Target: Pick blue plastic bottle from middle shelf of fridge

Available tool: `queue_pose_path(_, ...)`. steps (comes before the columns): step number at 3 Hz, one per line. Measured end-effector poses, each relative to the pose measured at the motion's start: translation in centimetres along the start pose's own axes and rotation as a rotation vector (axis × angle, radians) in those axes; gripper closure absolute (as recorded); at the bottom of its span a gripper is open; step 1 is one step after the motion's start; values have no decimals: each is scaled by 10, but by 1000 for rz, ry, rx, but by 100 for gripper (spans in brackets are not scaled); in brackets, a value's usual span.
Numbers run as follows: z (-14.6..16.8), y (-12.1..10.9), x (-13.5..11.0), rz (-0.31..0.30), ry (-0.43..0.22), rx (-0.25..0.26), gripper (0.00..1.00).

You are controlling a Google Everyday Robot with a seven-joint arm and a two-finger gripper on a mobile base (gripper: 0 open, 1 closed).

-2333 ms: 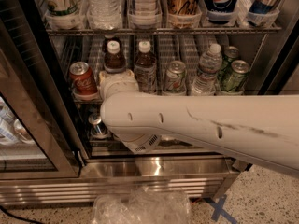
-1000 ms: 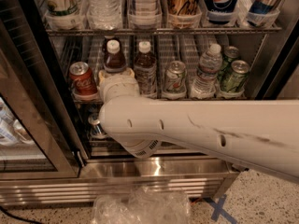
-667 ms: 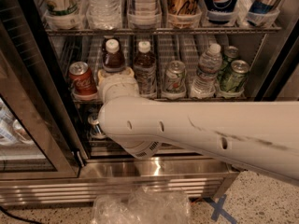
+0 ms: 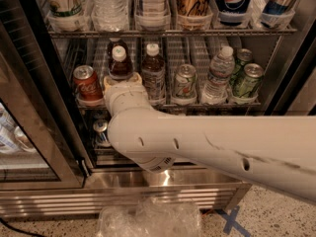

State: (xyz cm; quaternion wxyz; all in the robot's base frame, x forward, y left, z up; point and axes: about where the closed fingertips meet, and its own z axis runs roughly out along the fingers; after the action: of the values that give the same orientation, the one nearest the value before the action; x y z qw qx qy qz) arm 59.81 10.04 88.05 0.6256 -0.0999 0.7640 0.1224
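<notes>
The fridge [image 4: 34,107] stands open, its wire middle shelf [image 4: 197,104] holding drinks. Two blue plastic bottles of dark drink with white caps stand there: one on the left [image 4: 118,63] and one beside it [image 4: 153,73], with a third cap behind the left one. My white arm reaches in from the right, and its wrist [image 4: 123,94] covers the lower half of the left bottle. My gripper lies beyond the wrist at that bottle and its fingers are visible.
A red cola can [image 4: 88,84] stands left of the wrist. Green cans [image 4: 184,84] [image 4: 247,80] and a clear water bottle [image 4: 217,78] stand to the right. The upper shelf [image 4: 173,32] is full of drinks. The glass door [image 4: 29,147] hangs open at the left. A crumpled plastic bag [image 4: 148,218] lies on the floor.
The arm's thick elbow section has sunk slightly. The wrist stays at the left dark bottle, which has moved slightly toward the front, and no other drink on the shelf has moved.
</notes>
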Motion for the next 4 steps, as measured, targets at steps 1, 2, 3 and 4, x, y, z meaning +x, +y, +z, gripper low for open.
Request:
queue_pose_path(1, -2, 1, -2, -1, -5, -4, 100)
queue_pose_path(2, -6, 3, -6, -5, -12, -14, 100)
queue_pose_path(3, -28, 13, -10, 1, -34, -66, 100)
queue_pose_path(4, -87, 39, -22, -73, -115, -158, 100)
